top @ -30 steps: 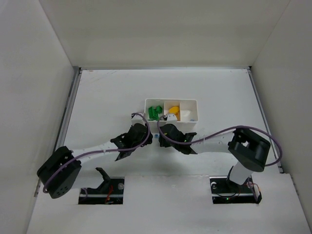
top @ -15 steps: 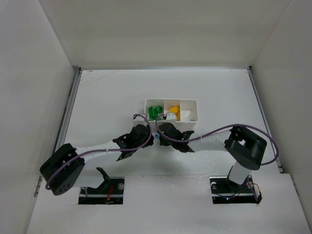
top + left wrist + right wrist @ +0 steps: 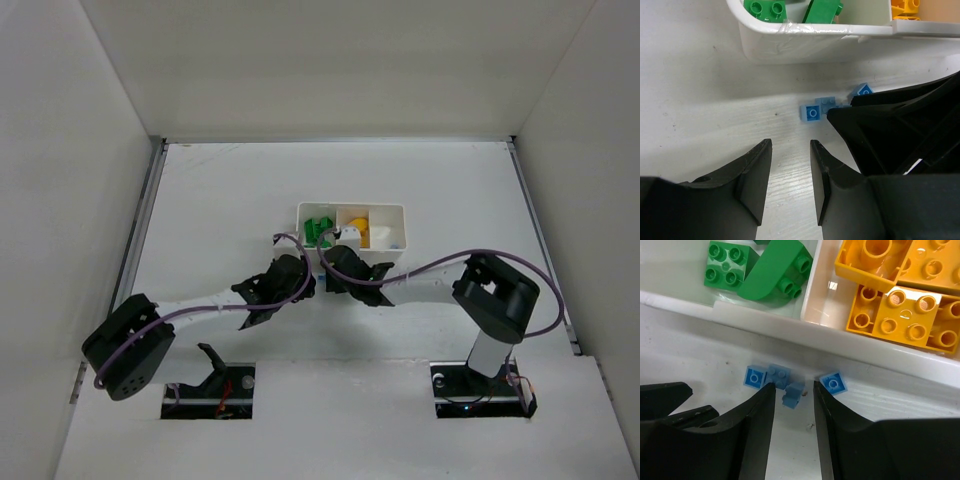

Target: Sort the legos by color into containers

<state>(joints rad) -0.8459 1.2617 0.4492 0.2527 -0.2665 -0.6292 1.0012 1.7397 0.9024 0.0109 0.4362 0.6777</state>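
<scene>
The white three-compartment tray [image 3: 350, 206] holds green bricks [image 3: 320, 230] on the left and yellow bricks [image 3: 357, 236] in the middle. Several tiny light blue bricks [image 3: 780, 375] lie on the table a little in front of the tray's front wall [image 3: 765, 325]. My right gripper [image 3: 794, 386] is open, its fingertips on either side of one loose blue brick [image 3: 794, 395], with another blue brick [image 3: 833, 382] just outside its right fingertip. My left gripper [image 3: 791, 145] is open and empty, a short way before the blue bricks [image 3: 812, 112]. The right gripper's black body [image 3: 900, 130] crowds in from the right.
Both grippers [image 3: 318, 278] meet nose to nose at the tray's front left corner. The tray's right compartment [image 3: 390, 232] is mostly white inside. Tall white walls [image 3: 60, 200] enclose the table on the left, back and right.
The right arm has shifted left and toward the tray, bringing its gripper over the blue bricks. The left gripper has edged slightly right. Both stay open.
</scene>
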